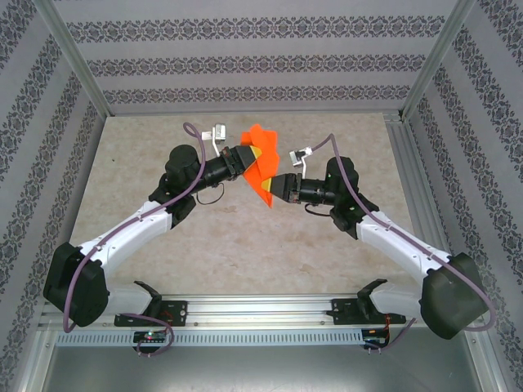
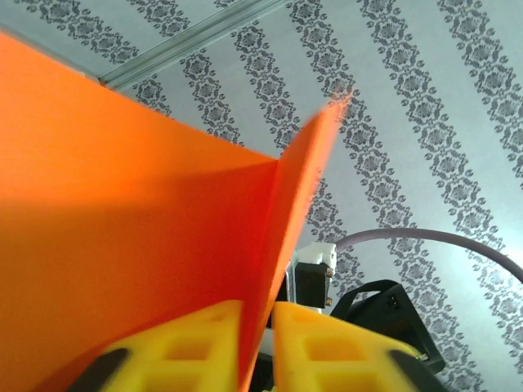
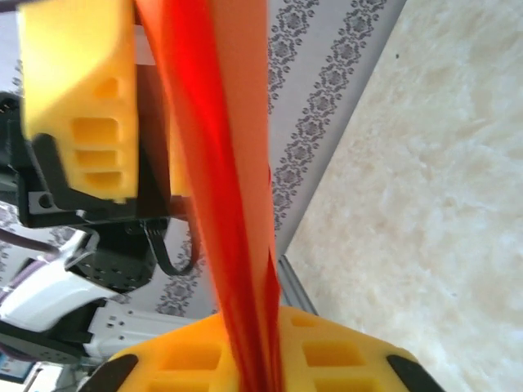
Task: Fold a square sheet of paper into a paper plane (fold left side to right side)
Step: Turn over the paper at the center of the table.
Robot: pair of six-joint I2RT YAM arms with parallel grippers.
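Both arms bend inward; left hand [image 1: 248, 159] and right hand [image 1: 278, 186] nearly meet, each with fingers pinched together

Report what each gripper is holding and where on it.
Both pinch the folded orange paper: left gripper at its left side, right gripper at its near end.

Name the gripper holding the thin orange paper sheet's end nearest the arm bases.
The right gripper pinches the orange paper's near tip; the left gripper grips farther back.
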